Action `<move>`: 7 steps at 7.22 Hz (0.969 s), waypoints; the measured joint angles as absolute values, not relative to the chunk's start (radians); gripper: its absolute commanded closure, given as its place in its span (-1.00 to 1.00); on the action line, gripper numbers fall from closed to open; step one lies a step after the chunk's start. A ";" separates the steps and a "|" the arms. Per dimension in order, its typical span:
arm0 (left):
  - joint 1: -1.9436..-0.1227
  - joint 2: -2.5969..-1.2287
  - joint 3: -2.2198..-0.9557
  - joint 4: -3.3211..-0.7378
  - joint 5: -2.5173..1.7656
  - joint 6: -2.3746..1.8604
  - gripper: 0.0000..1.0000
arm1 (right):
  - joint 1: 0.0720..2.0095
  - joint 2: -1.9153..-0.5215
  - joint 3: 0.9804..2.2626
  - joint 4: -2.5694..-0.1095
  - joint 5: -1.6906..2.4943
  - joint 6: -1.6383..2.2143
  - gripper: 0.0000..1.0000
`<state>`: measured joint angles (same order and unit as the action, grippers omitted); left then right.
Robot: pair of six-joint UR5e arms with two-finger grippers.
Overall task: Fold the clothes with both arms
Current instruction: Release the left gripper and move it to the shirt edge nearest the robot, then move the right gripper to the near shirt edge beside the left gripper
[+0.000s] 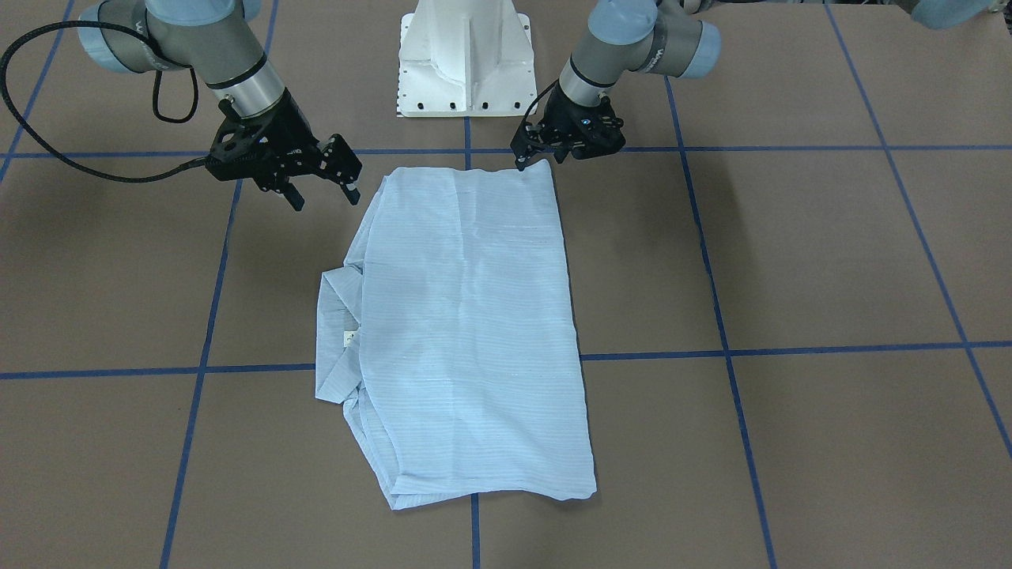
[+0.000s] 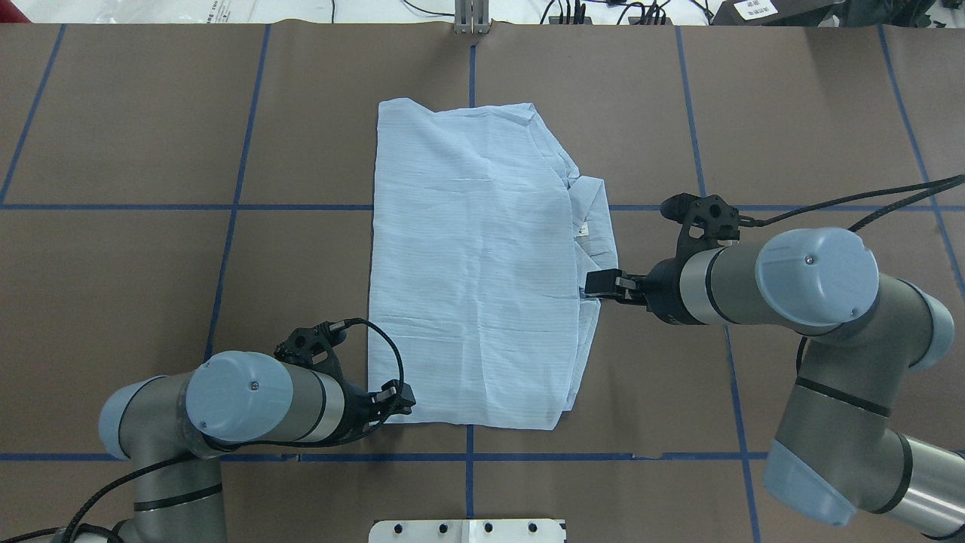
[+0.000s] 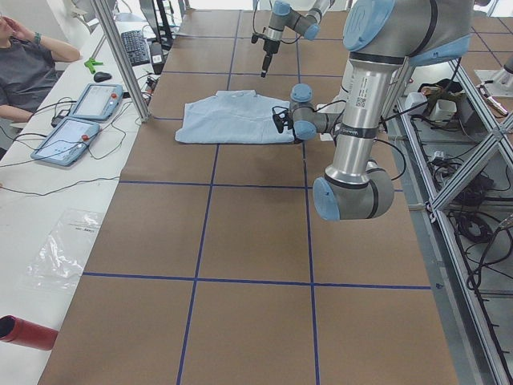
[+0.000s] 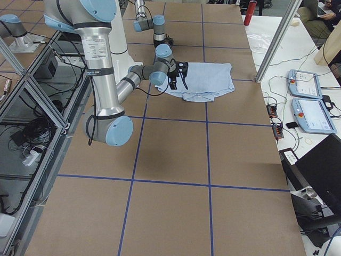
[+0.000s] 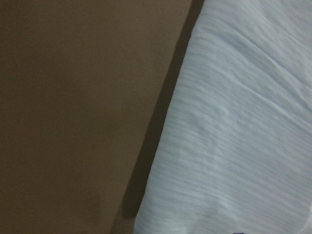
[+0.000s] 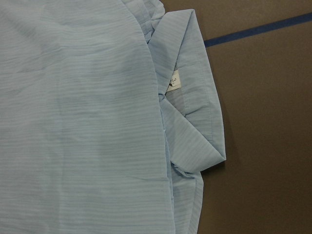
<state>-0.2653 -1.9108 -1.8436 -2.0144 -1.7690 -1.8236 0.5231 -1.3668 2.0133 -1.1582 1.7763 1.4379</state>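
Left end effector near shirt, pedestal

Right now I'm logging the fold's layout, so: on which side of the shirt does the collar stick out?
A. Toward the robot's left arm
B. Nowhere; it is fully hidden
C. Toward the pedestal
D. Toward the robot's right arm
D: the collar juts from the edge of the shirt on the side where the right hand hovers.

- how's the shirt lying?
- pale blue striped shirt, folded flat in a rectangle. collar sticks out on the side by the right arm's parted jaws, one corner at the left arm's jaws.
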 measured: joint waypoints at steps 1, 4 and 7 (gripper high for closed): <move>-0.264 -1.917 -1.831 -2.014 -1.769 -1.828 0.44 | 0.523 -1.367 2.013 -1.158 1.776 1.438 -1.00; -0.265 -1.929 -1.834 -2.005 -1.773 -1.835 1.00 | 0.523 -1.369 2.012 -1.161 1.776 1.439 -1.00; -0.272 -1.931 -1.872 -1.974 -1.779 -1.833 1.00 | 0.507 -1.369 2.008 -1.163 1.775 1.456 -1.00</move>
<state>-0.2724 -1.9312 -1.8717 -1.9736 -1.7786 -1.8332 0.5069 -1.3692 2.0076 -1.1625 1.7752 1.4562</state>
